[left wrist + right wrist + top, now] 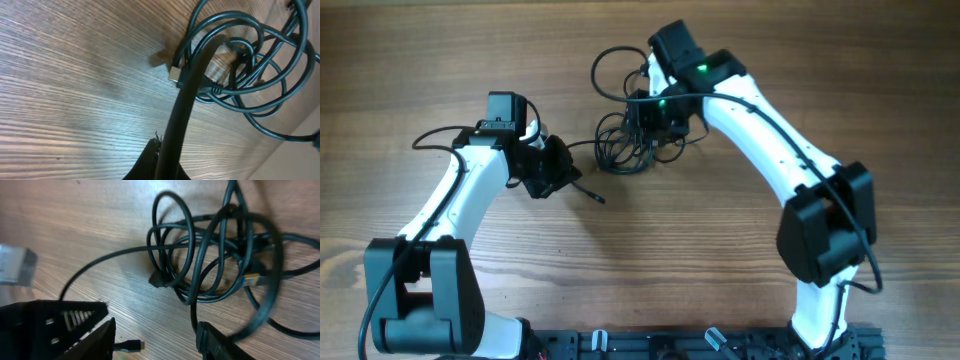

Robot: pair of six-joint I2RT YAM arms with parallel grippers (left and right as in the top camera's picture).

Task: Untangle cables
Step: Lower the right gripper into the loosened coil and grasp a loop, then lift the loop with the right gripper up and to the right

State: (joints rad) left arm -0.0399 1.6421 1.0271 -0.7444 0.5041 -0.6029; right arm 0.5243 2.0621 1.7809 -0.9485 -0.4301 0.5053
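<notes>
Black cables [620,150] lay knotted under the open right hand [155,330]; the shut left hand [563,174] pinched one, likely to tug it free.

overhead: top-down, far | wrists: close, low (both share cables [235,50])

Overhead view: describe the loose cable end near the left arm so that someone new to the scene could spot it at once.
Find the white left arm, then the black left gripper at its tip. A short cable end sticks out of it, slanting toward the near right over the wooden table. Unlike the tangle farther back, it is one straight, lone strand.
</notes>
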